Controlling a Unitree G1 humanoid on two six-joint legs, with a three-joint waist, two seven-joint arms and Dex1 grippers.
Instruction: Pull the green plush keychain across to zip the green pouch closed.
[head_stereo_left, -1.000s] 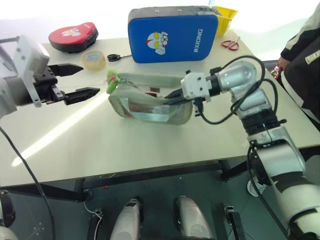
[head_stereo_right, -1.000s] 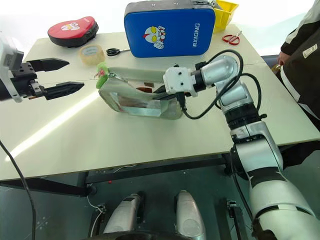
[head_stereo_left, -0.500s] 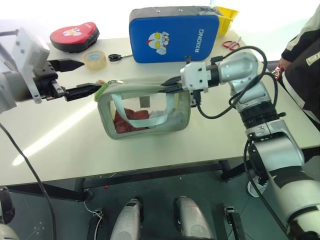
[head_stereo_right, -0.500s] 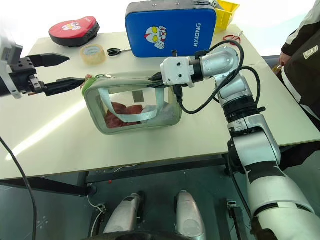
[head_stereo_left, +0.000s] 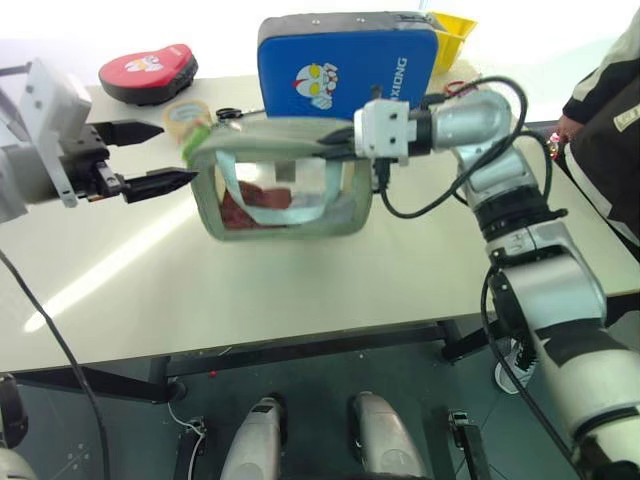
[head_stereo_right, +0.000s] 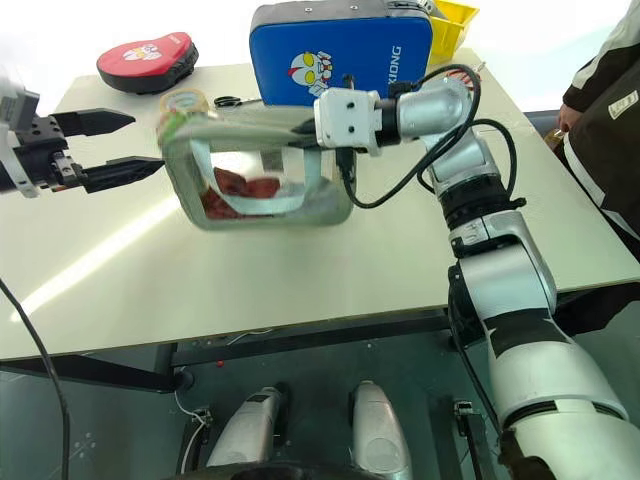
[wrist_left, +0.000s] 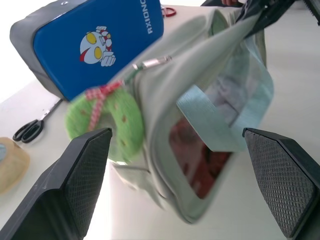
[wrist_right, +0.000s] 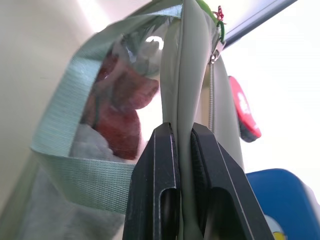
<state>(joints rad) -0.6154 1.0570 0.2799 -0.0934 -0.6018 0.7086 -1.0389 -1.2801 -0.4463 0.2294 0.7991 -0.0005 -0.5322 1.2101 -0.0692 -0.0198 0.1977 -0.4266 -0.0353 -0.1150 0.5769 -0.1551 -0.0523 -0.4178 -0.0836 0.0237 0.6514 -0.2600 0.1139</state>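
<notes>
The green pouch hangs tilted above the table, its clear side showing reddish contents. My right gripper is shut on the fabric of its top edge near the right end; the right wrist view has that edge pinched between the fingers. The green plush keychain sits at the pouch's top left corner, a lime fuzzy charm with a pink bow. My left gripper stands open just left of the keychain, with nothing between its fingers.
A big blue pad stands at the back of the table. A red pad, a tape roll and black scissors lie at the back left. Red scissors and a yellow bin are at the back right. A person stands at the right.
My right gripper has risen and pulled the pouch from lying slumped on the table to hanging upright above it. The keychain has come up level with my open left gripper, which stayed put.
</notes>
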